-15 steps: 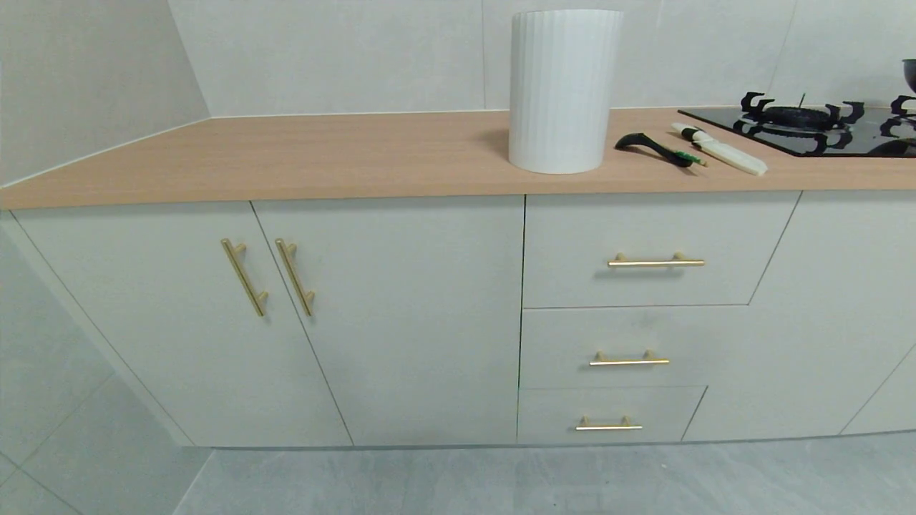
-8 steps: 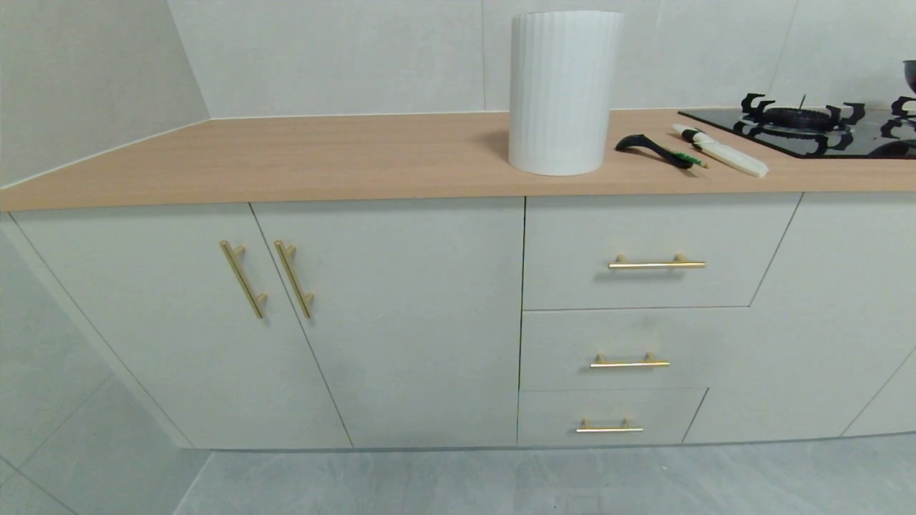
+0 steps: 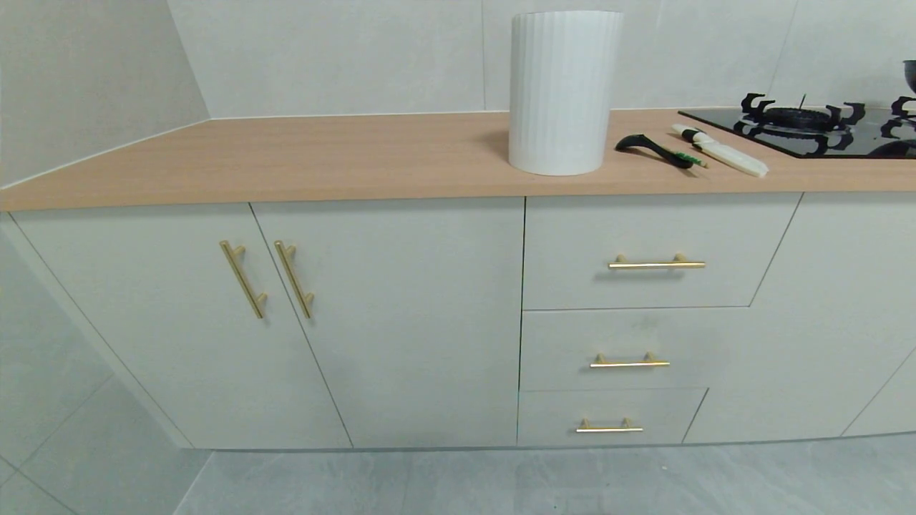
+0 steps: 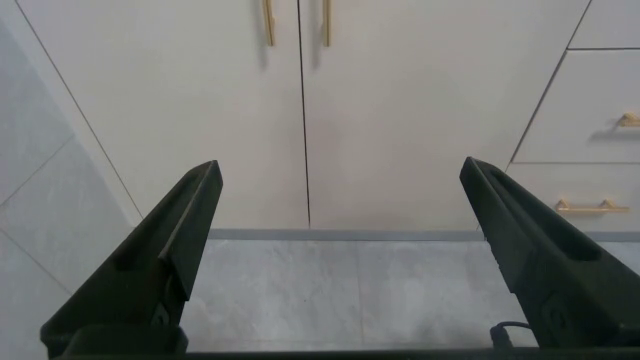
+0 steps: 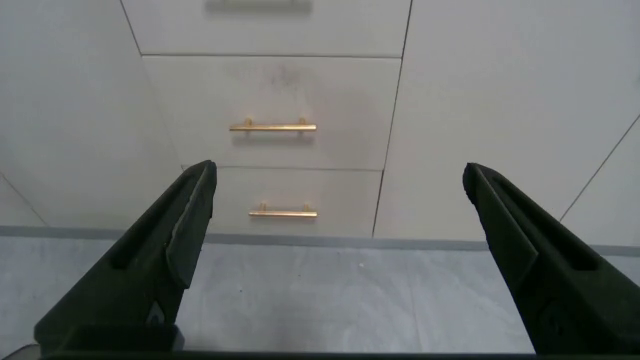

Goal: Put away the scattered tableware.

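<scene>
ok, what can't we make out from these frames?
Inside of the white canister: head view, its own wall hides it.
Small utensils beside it: head view, too small to identify each.
Hob: cut off by the head view's right edge.
Drawer contents: closed fronts hide them.

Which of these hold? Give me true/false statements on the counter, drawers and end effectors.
1. The black utensil lies on the countertop beside the white canister. True.
2. A drawer stands open. False: all three drawers are shut.
3. The left end effector grips a utensil. False: it is open, holding nothing.
4. The right end effector is open, facing the drawers. True.
</scene>
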{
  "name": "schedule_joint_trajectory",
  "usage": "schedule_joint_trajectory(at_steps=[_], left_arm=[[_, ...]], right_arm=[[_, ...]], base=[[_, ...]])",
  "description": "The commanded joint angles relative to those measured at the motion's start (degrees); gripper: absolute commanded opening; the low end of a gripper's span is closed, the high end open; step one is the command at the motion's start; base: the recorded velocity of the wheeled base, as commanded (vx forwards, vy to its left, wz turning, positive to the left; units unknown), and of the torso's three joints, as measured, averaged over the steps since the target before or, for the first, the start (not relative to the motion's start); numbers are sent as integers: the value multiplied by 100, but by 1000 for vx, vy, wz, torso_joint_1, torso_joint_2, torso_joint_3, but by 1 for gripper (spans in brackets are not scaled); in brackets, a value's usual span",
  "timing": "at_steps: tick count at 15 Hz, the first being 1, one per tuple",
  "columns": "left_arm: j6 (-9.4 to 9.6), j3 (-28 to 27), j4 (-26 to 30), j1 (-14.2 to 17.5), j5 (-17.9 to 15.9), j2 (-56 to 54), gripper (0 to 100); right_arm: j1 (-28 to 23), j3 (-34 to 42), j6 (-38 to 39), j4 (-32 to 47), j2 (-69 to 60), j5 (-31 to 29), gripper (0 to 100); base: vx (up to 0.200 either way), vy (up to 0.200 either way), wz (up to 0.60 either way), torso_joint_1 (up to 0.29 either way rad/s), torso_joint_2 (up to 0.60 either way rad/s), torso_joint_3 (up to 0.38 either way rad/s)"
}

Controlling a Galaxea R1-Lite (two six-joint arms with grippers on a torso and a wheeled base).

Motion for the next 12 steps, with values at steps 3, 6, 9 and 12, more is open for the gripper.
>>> schedule_joint_trajectory(at_steps=[3,6,9,12], left_arm=[[-2,0,-1,1,2,7,100],[-2,0,-1,1,2,7,100],[-2,0,-1,1,2,7,100],[-2,0,-1,1,2,7,100]], right_arm=[[365,-1121,147,43,1027,101,100],[523,-1516,-81,-1,3048,197,100],[558,-2114,-55,-440,4964,496,100],[681,-2879,-72,-695,6546,470,100]], base=[[0,0,0,0,0,0],[0,0,0,0,0,0],[0,0,0,0,0,0],[0,0,0,0,0,0]])
